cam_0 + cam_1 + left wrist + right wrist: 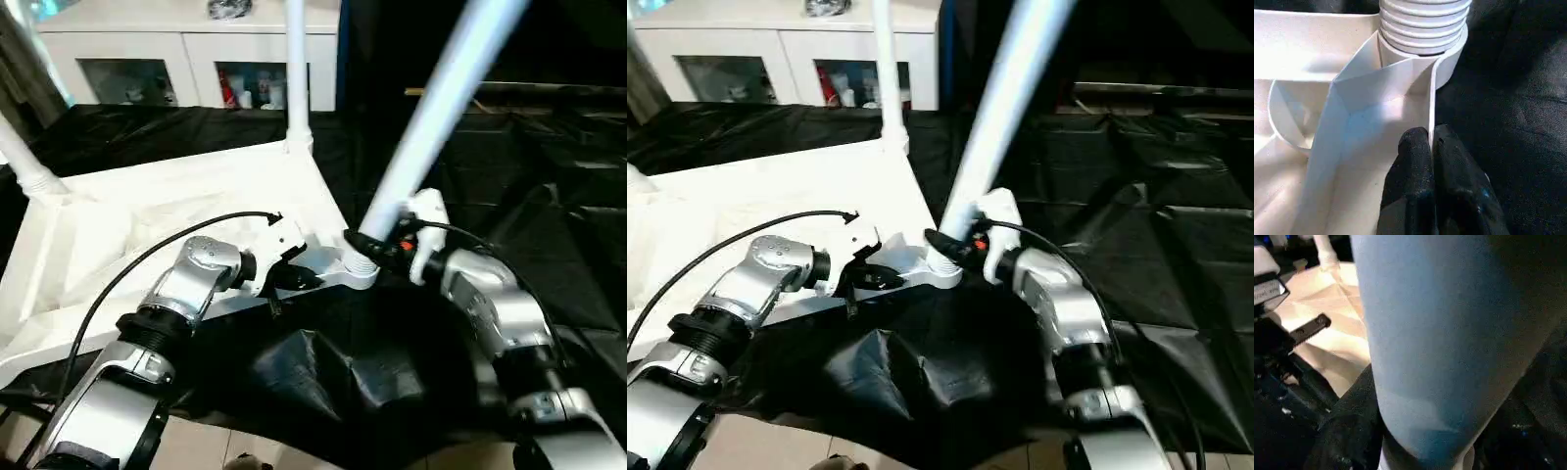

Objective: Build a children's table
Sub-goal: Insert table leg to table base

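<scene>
The table top is lying upside down on the black-covered worktop. The left gripper is pinching its edge wall, closed tight. The right gripper, half open, is gripping the leaning leg at the near corner socket. I think the leg should be brought upright before pressing it in.

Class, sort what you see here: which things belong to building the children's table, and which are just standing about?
Belonging to the job:
- table top, upside down
- tilted leg at the near corner socket
- upright leg
- far-left leg

Standing about:
- white cabinet
- black sheet
</scene>
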Robot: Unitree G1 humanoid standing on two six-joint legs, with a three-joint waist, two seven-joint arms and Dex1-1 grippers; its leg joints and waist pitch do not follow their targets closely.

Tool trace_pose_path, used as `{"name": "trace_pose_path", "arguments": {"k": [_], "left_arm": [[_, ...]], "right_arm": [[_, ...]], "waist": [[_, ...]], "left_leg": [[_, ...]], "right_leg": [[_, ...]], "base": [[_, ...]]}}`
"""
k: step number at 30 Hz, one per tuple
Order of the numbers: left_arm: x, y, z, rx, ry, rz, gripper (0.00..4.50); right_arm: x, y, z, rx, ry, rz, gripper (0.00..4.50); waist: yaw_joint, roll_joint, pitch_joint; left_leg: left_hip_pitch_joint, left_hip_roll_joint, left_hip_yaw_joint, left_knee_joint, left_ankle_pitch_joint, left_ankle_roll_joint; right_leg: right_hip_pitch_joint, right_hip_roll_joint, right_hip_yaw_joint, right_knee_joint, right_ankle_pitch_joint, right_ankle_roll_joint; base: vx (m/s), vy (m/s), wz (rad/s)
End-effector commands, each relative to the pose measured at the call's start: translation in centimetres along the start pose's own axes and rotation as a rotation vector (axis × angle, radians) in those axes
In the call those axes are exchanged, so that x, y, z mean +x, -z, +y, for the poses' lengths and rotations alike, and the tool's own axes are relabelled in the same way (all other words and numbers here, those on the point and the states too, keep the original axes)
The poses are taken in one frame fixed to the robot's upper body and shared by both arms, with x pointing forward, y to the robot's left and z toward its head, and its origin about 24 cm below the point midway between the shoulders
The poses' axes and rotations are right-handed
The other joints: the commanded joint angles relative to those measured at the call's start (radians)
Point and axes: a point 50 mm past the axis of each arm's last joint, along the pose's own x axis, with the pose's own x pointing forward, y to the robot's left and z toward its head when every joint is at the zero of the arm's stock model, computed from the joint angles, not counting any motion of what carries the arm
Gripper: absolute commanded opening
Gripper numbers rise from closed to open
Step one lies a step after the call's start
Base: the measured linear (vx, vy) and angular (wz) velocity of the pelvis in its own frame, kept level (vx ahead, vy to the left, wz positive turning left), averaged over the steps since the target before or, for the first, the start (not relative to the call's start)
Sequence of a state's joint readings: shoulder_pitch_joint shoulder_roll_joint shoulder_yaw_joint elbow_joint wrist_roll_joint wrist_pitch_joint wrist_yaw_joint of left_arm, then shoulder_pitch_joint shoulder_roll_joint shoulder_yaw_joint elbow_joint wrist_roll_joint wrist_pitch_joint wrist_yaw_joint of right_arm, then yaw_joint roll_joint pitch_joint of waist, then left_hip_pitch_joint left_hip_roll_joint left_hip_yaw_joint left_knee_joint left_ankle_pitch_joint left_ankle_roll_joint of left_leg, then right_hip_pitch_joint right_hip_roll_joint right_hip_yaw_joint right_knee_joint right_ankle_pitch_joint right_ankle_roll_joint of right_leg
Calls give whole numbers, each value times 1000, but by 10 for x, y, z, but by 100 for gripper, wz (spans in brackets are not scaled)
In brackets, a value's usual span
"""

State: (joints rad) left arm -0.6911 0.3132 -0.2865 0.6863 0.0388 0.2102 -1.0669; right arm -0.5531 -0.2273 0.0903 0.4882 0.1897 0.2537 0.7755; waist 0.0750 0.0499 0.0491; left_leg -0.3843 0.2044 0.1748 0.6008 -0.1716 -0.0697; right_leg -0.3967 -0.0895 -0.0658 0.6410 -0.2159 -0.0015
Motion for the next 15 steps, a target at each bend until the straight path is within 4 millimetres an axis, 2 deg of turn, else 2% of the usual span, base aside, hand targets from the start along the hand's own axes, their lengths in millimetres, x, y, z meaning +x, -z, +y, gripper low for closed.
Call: {"name": "trace_pose_path", "arguments": {"k": [1,4,6,8,13,15], "left_arm": [[-10,-7,8,37,-60,-4,0],[-10,-6,8,35,-62,-4,0],[-11,-5,9,34,-66,-2,0],[-11,-5,9,34,-67,-2,0],[-11,-6,5,55,-33,-8,0],[-11,-7,0,86,22,-16,0]], "right_arm": [[2,44,12,58,-73,231,190],[1,47,12,48,-103,277,190],[-1,48,12,48,-124,293,190],[-2,48,11,43,-131,293,190],[-1,47,10,31,-181,267,190],[1,45,14,22,-238,243,190]], "waist": [[4,-11,-63],[4,-13,-63],[4,-19,-65],[5,-16,-66],[5,-20,-67],[6,-16,-69]], "left_leg": [[13,19,-7,-76,-225,15],[12,19,-6,-75,-214,20],[12,20,-5,-74,-202,24],[14,20,-6,-74,-199,26],[13,21,-6,-76,-214,24],[14,22,-7,-76,-222,24]], "right_leg": [[51,-52,40,-89,-124,-237],[50,-53,41,-87,-116,-238],[51,-52,42,-85,-96,-240],[50,-52,41,-85,-77,-243],[52,-53,40,-84,-60,-253],[52,-54,39,-82,-58,-256]], "base": [[0,0,0],[0,0,0],[0,0,0],[0,0,0],[0,0,0],[0,0,0]]}}
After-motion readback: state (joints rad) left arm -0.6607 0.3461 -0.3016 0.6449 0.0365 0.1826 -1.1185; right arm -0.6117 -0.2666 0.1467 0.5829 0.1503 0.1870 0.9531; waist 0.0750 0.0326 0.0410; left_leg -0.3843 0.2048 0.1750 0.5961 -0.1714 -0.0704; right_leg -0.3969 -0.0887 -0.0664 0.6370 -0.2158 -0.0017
